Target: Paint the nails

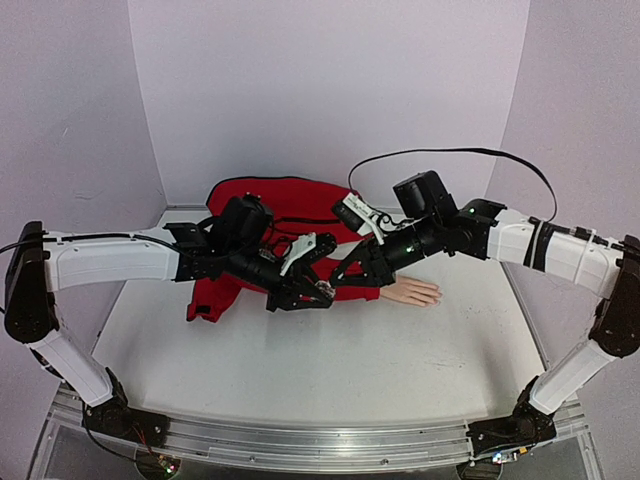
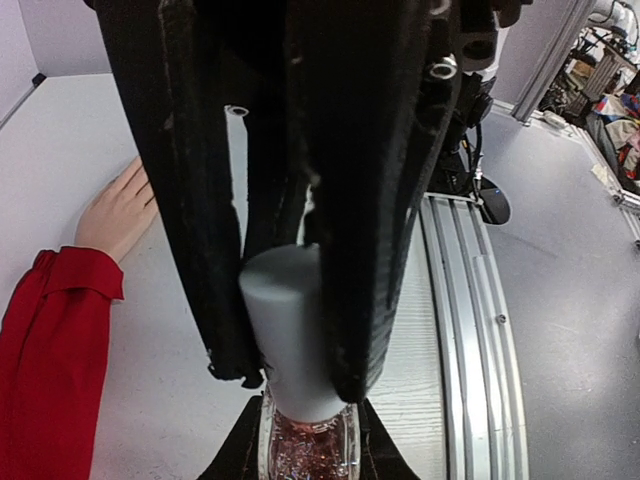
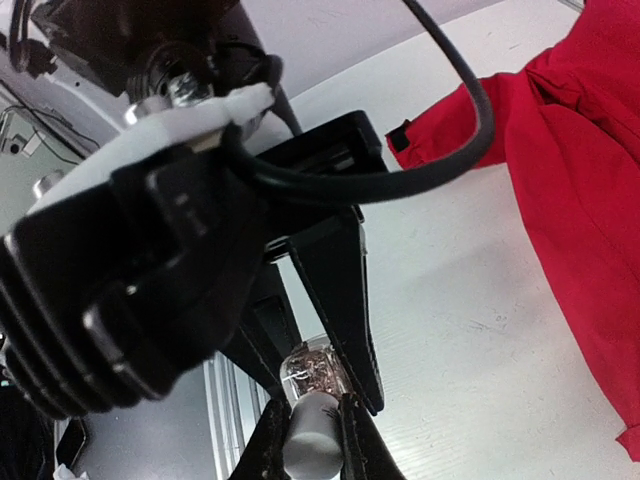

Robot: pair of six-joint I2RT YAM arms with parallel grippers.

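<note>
A small glass bottle of glittery red polish (image 2: 305, 450) with a white cap (image 2: 295, 330) hangs above the table between both grippers. My left gripper (image 2: 295, 385) is shut on the glass bottle. My right gripper (image 3: 318, 385) is shut on the cap, with the glass bottle above it in that view. In the top view the two grippers meet at mid-table, left (image 1: 318, 292) and right (image 1: 335, 285). The pale mannequin hand (image 1: 412, 291) lies flat just right of them, palm down, in its red sleeve (image 1: 260, 195). The hand also shows in the left wrist view (image 2: 118, 205). Its nails are too small to make out.
The red sleeve (image 3: 560, 180) spreads over the back of the table behind the arms. A black cable (image 1: 440, 152) arcs over the right arm. An aluminium rail (image 1: 300, 445) runs along the near table edge and shows in the left wrist view (image 2: 470, 300).
</note>
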